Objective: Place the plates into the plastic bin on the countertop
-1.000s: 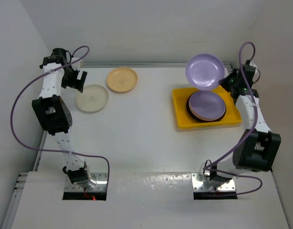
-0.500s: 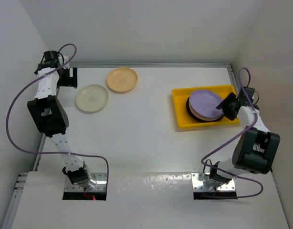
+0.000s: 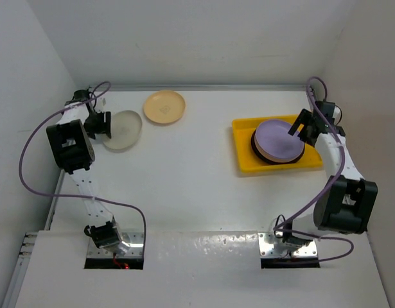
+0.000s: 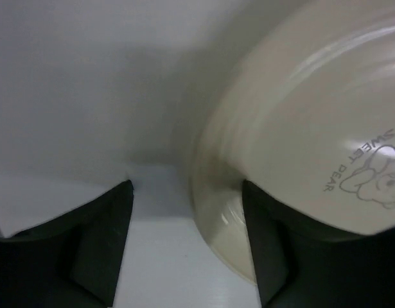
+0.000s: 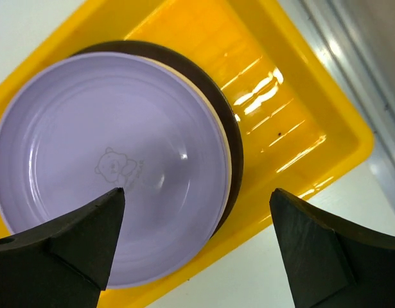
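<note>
The left arm reaches up along the wall at the far left, with its gripper (image 3: pixel 102 124) low at the left rim of the cream plate (image 3: pixel 124 130) on the countertop (image 3: pixel 197 186). In the wrist view its fingers stand wide apart with that rim in the gap, and contact cannot be told. The right arm reaches up along the right wall, its gripper (image 3: pixel 302 126) spread wide and empty above the far-right part of the bin (image 3: pixel 243 157), where the lavender plate (image 3: pixel 277 141) lies on a dark-rimmed plate (image 5: pixel 230 128). The peach plate (image 3: pixel 164 106) sits just beyond the cream one.
</note>
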`<state>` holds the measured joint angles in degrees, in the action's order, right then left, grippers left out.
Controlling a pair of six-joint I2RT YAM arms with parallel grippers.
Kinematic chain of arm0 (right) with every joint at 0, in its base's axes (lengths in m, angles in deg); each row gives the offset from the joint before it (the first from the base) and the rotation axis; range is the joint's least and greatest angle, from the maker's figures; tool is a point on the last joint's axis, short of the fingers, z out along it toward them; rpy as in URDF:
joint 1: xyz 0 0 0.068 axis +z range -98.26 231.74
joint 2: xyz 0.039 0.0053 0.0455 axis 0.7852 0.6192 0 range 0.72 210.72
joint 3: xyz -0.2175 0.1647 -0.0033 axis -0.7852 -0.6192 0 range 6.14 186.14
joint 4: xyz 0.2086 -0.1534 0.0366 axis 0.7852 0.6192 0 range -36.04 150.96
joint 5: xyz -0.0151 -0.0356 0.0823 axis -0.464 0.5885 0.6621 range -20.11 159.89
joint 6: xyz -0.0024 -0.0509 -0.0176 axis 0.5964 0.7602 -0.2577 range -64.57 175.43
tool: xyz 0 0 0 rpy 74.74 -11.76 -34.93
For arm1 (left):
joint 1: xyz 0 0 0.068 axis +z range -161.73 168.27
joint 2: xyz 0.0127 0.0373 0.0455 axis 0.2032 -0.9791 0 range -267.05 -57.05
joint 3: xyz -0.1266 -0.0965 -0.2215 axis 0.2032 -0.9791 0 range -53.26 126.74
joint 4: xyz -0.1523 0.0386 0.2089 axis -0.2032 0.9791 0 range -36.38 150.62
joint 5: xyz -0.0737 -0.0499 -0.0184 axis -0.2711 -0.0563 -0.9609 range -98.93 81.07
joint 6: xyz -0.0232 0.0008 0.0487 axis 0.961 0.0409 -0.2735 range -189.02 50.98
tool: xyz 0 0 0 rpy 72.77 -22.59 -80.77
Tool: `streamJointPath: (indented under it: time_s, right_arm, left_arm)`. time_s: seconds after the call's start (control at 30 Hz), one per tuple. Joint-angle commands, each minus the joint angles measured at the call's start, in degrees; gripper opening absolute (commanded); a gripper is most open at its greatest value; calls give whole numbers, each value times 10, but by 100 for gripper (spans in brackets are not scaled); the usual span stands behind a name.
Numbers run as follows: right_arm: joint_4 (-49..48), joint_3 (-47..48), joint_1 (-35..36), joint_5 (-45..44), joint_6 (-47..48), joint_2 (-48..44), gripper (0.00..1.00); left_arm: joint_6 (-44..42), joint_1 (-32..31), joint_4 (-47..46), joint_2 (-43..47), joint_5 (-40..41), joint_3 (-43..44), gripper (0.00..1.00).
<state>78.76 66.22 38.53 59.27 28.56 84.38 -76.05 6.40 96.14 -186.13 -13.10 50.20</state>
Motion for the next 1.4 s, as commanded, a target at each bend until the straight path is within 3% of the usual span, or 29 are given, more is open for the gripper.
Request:
streamJointPath:
  time_s: [0.0,0.03,0.1,0.13,0.17,0.2,0.33,0.4,0.53,0.67,0.8,0.9,1.0,1.03,1.13,1.27,1.3,1.37]
  right_arm:
    - [-1,29,31,-61,31,-34,93]
    - [1,49,48,-71,38,-35,93]
    - [7,56,62,-84,47,-44,93]
    - [4,61,85,-86,48,-46,91]
    - [-4,62,94,-85,53,-48,89]
    - [-8,63,103,-79,55,-52,87]
    - [-49,74,198,-8,67,-29,76]
    - [-62,97,270,26,56,3,66]
    - [-76,173,381,148,46,134,70]
    - [-106,258,463,249,22,228,78]
    - [-101,297,497,248,10,288,78]
    - [-121,276,492,248,-13,305,73]
    - [-141,255,485,246,-33,308,53]
    - [-149,245,485,242,-36,305,29]
    - [-164,222,483,220,-52,294,0]
    - [-197,195,458,228,-92,267,0]
    - [-201,177,449,233,-113,259,0]
    - [-214,149,406,246,-133,214,0]
  left_arm:
    - [1,2,0,-51,-66,26,70]
    - [-7,2,21,-60,-80,31,57]
    - [-18,2,49,-84,-125,46,40]
    - [-30,2,72,-84,-144,52,19]
    - [-37,2,81,-84,-144,47,5]
    - [-42,2,88,-84,-151,40,0]
    - [-104,2,94,24,-192,-15,0]
    - [-129,-24,94,72,-204,-44,0]
    - [-193,-91,151,158,-279,-55,0]
    - [-189,-145,173,190,-295,-60,0]
    - [-172,-165,173,190,-329,-60,0]
    - [-178,-176,185,190,-351,-49,0]
    - [-178,-181,191,190,-358,-48,0]
    - [-178,-187,191,190,-358,-43,0]
    - [-178,-187,191,190,-353,-38,0]
    - [-190,-187,205,190,-369,-33,0]
    - [-190,-187,218,190,-361,-26,46]
    - [-190,-187,234,175,-323,1,100]
